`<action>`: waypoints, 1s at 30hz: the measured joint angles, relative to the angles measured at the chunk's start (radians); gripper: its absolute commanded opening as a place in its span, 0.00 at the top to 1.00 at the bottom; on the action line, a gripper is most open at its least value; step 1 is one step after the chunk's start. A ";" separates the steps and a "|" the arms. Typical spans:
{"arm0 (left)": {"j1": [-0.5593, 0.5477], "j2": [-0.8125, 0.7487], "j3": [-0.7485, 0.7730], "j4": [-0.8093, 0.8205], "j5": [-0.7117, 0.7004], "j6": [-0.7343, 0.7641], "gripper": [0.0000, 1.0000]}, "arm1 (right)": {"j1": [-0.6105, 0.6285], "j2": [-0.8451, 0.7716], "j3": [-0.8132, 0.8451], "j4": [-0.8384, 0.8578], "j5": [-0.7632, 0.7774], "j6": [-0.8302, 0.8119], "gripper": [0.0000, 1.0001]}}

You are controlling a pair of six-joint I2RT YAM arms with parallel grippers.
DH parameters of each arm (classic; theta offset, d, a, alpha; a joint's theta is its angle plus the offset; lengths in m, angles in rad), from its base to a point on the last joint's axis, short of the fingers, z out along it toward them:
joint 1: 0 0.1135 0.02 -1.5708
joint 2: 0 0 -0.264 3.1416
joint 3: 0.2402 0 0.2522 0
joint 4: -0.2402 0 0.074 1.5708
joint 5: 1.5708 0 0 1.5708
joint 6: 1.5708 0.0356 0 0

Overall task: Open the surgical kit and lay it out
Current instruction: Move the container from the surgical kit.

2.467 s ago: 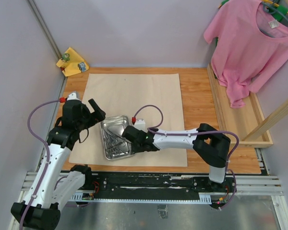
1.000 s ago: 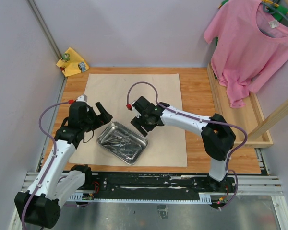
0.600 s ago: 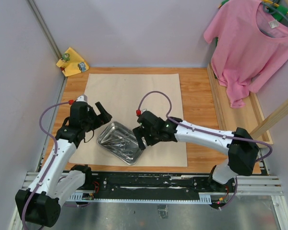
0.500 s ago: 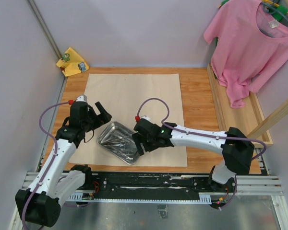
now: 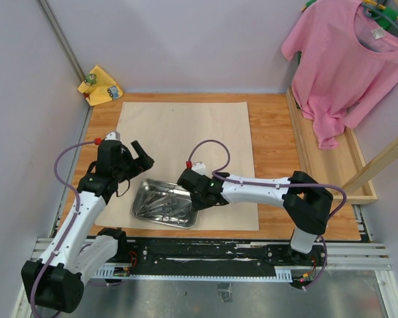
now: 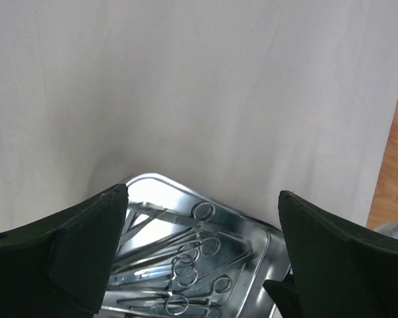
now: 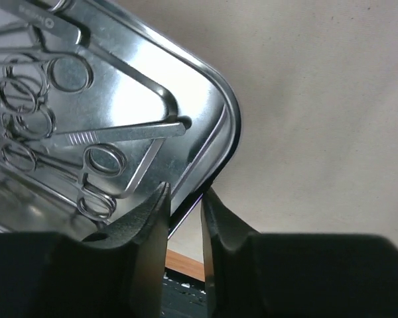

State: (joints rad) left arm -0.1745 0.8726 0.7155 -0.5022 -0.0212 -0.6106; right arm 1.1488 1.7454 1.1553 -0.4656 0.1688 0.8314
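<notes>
The right jaws clench the steel tray (image 7: 229,116) by its rim; the left jaws gape wide, forceps (image 6: 200,248) lying below between them.

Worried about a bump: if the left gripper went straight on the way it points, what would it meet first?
Probably the steel tray, framed by the open left gripper; otherwise the beige cloth beyond it. Depth is unclear.

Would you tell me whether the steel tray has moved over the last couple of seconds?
Yes. The steel tray has turned, its long side now lying nearly along the near edge of the beige cloth.
</notes>
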 measured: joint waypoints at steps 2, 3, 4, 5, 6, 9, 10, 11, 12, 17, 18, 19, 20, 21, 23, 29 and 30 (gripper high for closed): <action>0.000 0.000 0.000 0.000 0.000 0.000 0.01 | -0.003 -0.001 0.000 -0.001 0.013 -0.002 0.84; 0.000 0.001 0.000 0.000 0.000 0.000 0.01 | -0.010 -0.003 -0.001 -0.003 0.016 -0.005 0.86; 0.000 0.002 0.000 0.000 0.000 0.000 0.01 | -0.015 -0.006 -0.002 -0.003 0.016 -0.010 0.88; 0.000 0.003 0.000 0.000 0.000 0.000 0.01 | -0.025 -0.014 -0.009 -0.002 0.015 -0.013 0.90; 0.000 0.005 0.000 0.000 0.000 0.000 0.01 | -0.037 -0.026 -0.018 -0.002 0.016 -0.018 0.92; 0.000 0.015 0.000 0.001 0.002 0.001 0.01 | -0.085 -0.070 -0.048 -0.016 0.015 -0.047 0.98; 0.000 0.018 0.000 0.001 0.005 0.001 0.01 | -0.100 -0.087 -0.056 -0.027 0.014 -0.060 0.99; 0.000 0.023 0.000 0.001 0.008 0.003 0.01 | -0.116 -0.103 -0.066 -0.036 0.014 -0.073 0.99; 0.000 0.027 0.000 0.001 0.011 0.004 0.01 | -0.132 -0.121 -0.078 -0.040 0.014 -0.083 0.99; -0.021 0.037 0.000 0.008 0.022 0.010 0.01 | -0.204 -0.190 -0.134 -0.043 0.015 -0.103 0.99; -0.036 0.041 0.000 0.010 0.022 0.012 0.01 | -0.220 -0.201 -0.148 -0.040 0.016 -0.103 0.99; -0.052 0.044 0.000 0.010 0.022 0.012 0.01 | -0.230 -0.212 -0.163 -0.037 0.020 -0.101 0.99; -0.077 0.051 0.001 0.011 0.017 0.012 0.01 | -0.237 -0.223 -0.181 -0.032 0.024 -0.095 0.99; -0.108 0.061 0.003 0.011 0.012 0.012 0.01 | -0.241 -0.233 -0.202 -0.023 0.026 -0.086 0.99; -0.162 0.080 0.007 0.013 0.003 0.012 0.01 | -0.242 -0.252 -0.249 0.005 0.027 -0.060 0.99; -0.249 0.111 0.014 0.016 -0.032 0.008 0.01 | -0.242 -0.348 -0.387 0.125 0.022 0.063 0.94; -0.251 0.109 0.014 0.016 -0.035 0.006 0.01 | -0.242 -0.362 -0.403 0.137 0.021 0.080 0.94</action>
State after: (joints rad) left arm -0.4259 0.9821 0.7292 -0.4862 -0.0566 -0.6048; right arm 0.9066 1.3838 0.7521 -0.3283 0.1902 0.9112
